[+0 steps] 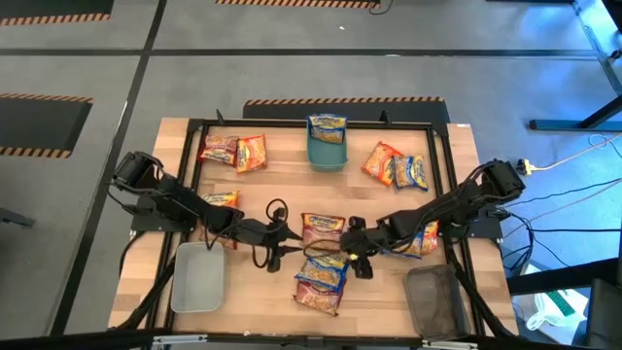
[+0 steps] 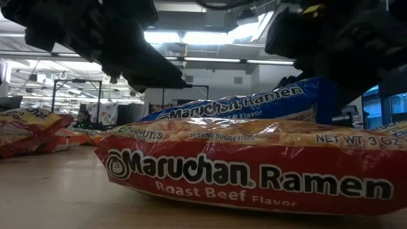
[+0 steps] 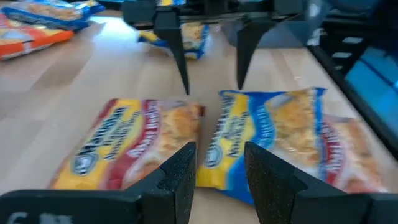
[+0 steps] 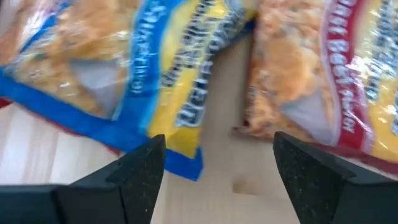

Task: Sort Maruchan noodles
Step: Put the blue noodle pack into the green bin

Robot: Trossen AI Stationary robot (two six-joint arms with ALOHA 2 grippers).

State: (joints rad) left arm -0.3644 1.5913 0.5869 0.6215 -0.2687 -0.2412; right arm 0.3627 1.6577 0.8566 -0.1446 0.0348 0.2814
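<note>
Bright ceiling lights glow at the top of the low view — the arms there are just dark shapes. Both wrist views are blurry — the packets look smeared.

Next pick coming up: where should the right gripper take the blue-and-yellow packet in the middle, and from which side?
Probably its free short end, from above: the blue-and-yellow packet lies flat, partly atop a red packet, and that end faces the open right gripper, a bare strip of table beside it.
</note>
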